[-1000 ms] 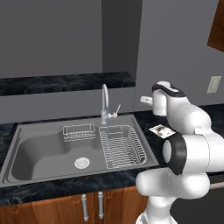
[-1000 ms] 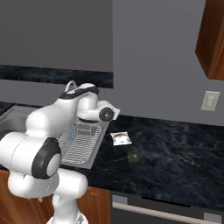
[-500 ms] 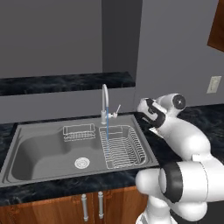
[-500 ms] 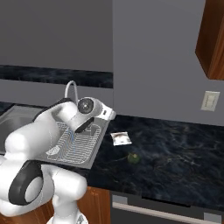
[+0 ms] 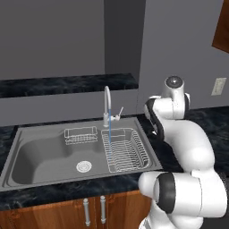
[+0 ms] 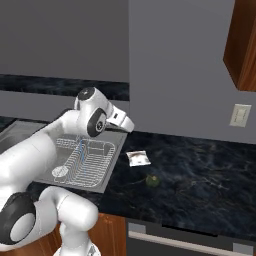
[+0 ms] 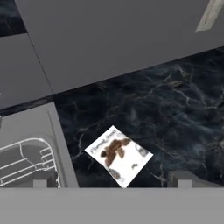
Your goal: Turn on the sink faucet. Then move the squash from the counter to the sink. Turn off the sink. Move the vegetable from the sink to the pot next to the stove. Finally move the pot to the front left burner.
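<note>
The sink faucet [image 5: 107, 103] stands behind the sink [image 5: 31, 154] with a thin stream of water [image 5: 109, 134] falling from its spout. The squash [image 6: 152, 180], a small dark green ball, lies on the black counter [image 6: 205, 185] to the right of the sink. In the right base view my hand [image 6: 121, 121] hovers over the sink's right edge, left of the squash and well above it. My gripper [image 7: 111, 183] is open, its fingertips [image 7: 183, 179] far apart with nothing between them. The pot and the stove are out of view.
A white packet [image 7: 118, 155] lies on the counter just below my gripper, between the sink rim [image 7: 59, 148] and the squash. A wire dish rack [image 5: 125, 150] fills the right basin and a small wire basket [image 5: 80, 134] hangs at the back. A wall outlet [image 6: 241, 115] sits above the counter.
My arm has swung from beside the faucet handle to the right, and the hand now faces the counter by the packet. The water keeps running. The gripper stays open.
</note>
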### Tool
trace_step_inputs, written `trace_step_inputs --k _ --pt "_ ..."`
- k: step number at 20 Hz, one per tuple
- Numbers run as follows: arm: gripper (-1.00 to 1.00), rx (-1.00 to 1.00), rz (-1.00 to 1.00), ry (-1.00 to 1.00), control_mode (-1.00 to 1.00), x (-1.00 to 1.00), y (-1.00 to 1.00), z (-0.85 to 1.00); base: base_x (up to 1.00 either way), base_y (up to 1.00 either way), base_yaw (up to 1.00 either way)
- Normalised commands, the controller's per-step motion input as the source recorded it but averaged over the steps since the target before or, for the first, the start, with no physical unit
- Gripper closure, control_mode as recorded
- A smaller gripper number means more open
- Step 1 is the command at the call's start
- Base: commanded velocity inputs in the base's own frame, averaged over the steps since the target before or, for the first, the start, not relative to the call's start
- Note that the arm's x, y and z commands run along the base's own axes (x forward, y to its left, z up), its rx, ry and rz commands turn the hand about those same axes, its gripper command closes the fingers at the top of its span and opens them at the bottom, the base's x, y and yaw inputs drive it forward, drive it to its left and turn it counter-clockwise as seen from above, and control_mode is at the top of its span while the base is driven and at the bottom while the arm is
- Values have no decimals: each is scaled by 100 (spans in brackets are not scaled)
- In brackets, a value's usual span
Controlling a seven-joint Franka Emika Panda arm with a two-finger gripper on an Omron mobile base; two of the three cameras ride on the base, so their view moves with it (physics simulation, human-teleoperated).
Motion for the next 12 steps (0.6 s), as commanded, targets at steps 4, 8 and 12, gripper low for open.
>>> trace_step_inputs --k 4,8,12 --pt "-100 0 -9 30 -100 -3 -49 -30 0 0 0" --pt "-100 0 -7 15 -100 -6 -40 -61 0 0 0" --pt "-100 0 -4 9 -100 -4 -25 -54 0 0 0"
